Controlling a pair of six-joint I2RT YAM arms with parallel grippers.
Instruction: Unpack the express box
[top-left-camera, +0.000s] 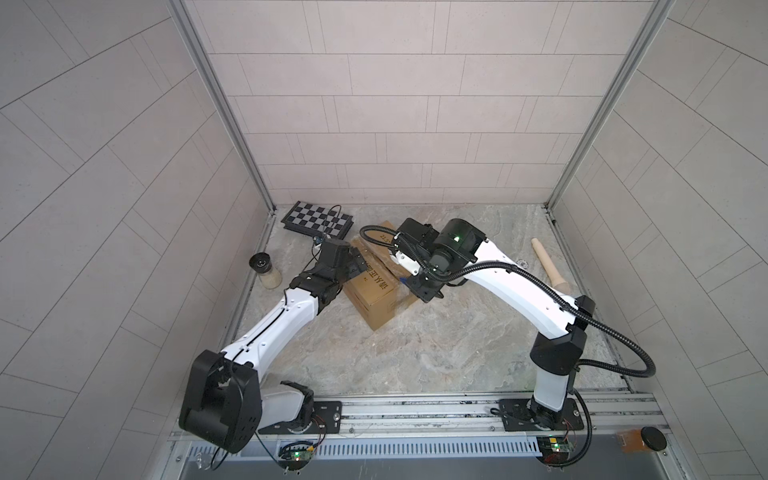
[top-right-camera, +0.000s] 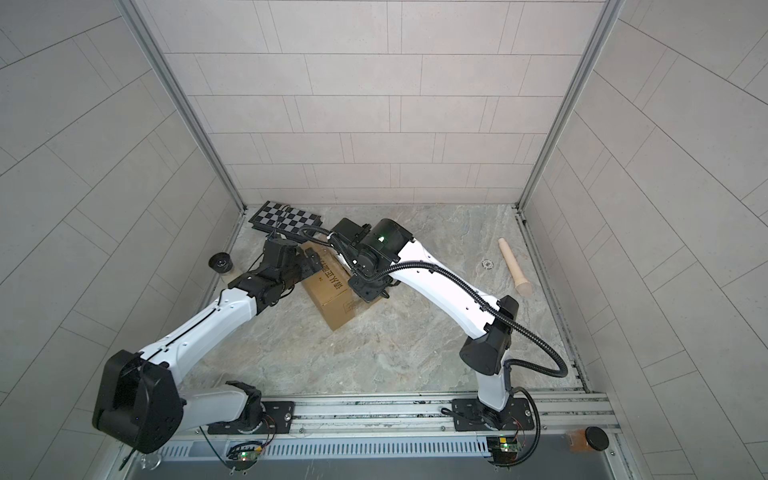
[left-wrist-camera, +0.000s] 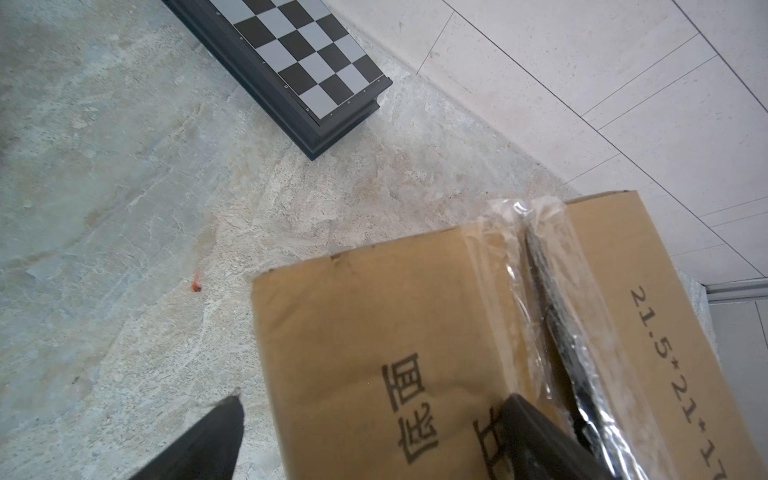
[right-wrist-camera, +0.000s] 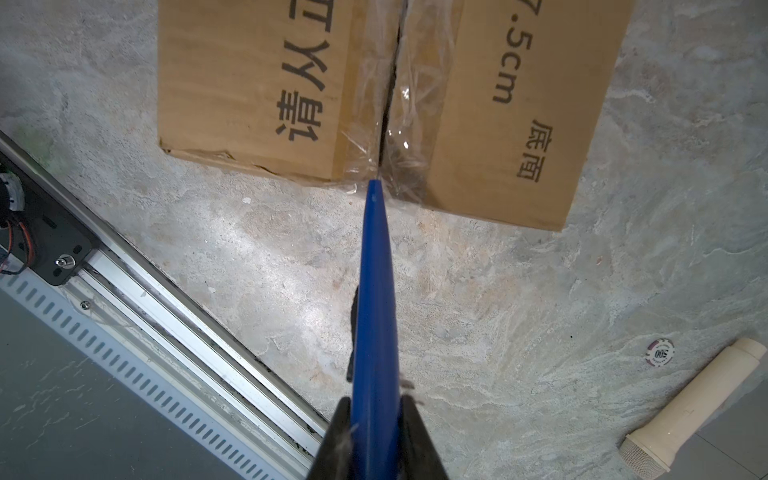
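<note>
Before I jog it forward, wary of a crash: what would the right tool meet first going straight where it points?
Probably the express box: the blue stick in the right tool points at its taped seam, tip apparently touching.

Pale tiled walls (thin dark seams) enclose a mottled grey-beige stone floor, evenly lit.
</note>
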